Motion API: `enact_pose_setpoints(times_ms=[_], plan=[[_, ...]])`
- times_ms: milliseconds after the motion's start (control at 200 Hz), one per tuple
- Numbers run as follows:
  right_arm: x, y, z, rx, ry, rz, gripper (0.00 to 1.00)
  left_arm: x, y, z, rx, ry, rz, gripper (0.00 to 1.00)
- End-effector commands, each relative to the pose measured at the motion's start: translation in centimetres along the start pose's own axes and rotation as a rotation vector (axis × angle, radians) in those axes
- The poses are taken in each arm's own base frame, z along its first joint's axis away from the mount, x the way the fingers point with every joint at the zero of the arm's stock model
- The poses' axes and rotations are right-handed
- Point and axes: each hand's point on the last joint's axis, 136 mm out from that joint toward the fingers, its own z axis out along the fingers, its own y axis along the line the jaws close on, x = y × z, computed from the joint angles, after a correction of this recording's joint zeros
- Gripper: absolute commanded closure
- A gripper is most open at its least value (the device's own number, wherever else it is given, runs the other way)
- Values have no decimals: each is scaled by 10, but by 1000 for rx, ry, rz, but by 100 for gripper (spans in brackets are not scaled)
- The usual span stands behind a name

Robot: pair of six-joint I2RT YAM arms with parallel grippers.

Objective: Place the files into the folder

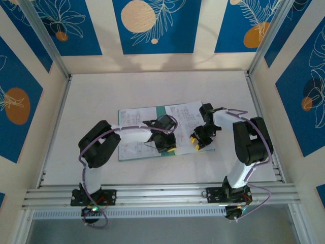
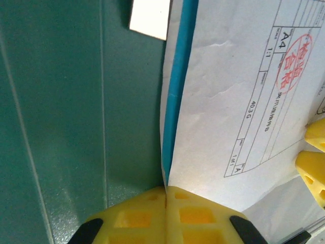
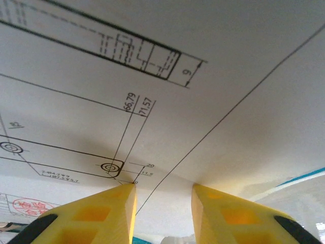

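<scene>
The teal folder (image 1: 147,155) lies open mid-table with the white printed files (image 1: 188,118) spread across it. My left gripper (image 1: 165,145) is down on the middle of the spread. In the left wrist view it (image 2: 166,190) is shut on the edge of a file sheet (image 2: 238,101), and a blue-green strip of the folder (image 2: 61,127) runs into the same seam. My right gripper (image 1: 199,143) is open, its fingertips (image 3: 127,193) resting on a printed sheet (image 3: 152,61) with nothing between them. Its yellow fingers (image 2: 315,157) also show beside the left gripper's sheet.
Blue and cream side walls and metal rails (image 1: 152,195) box in the table (image 1: 152,86). Bare table lies behind and to both sides of the folder. The two arms reach in close together, their grippers a hand's width apart.
</scene>
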Motion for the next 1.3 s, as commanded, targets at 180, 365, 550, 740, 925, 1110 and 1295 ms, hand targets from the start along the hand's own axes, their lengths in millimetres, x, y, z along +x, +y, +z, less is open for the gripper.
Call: enact_pose_setpoints(times_ms=[180,365,550,740,925,1110,1295], plan=[[1,1,1,30,-9,-16,65,-1,-1,-6,33,-41,-38,99],[3,0,3,40,-7,-19,64,-1,1,-8,31,-48,-44,98],[3,-1,2,46,-12,-18,64,0,1,-17,22,-63,-40,85],[3,0,1,43,-13,-20,64,2,1,-27,18,-73,-35,78],[3,3,-3,32,-19,-25,64,2,3,-32,8,-80,-28,77],[6,15,-16,-5,-39,-55,63,2,6,-35,-9,-86,-11,77],[13,27,-25,-30,-39,-75,62,0,6,-38,-22,-95,5,77]])
